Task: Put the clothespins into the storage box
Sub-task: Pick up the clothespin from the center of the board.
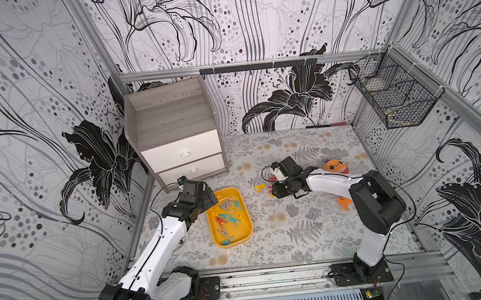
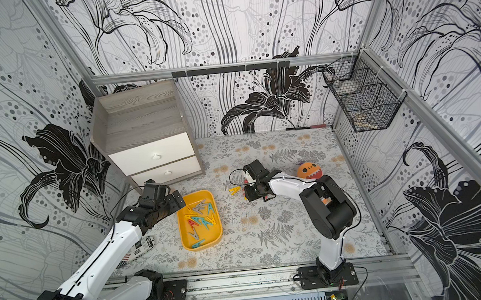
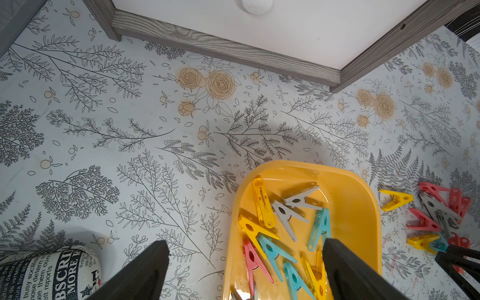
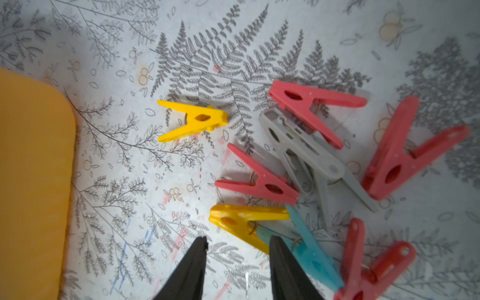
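Observation:
The storage box is a shallow yellow tray at the left of the table with several clothespins in yellow, teal, red and grey inside. My left gripper hangs wide open over the box's far end. One finger is over the box and the other is over the table. More clothespins lie loose right of the box, one yellow clothespin a little apart. My right gripper is partly open and empty. One finger stands beside a yellow clothespin lying on a teal clothespin.
A grey wood drawer cabinet stands at the back left, close behind the box. An orange plush toy lies under the right arm. A newsprint-patterned pouch lies under the left arm. A black wire basket hangs on the right wall.

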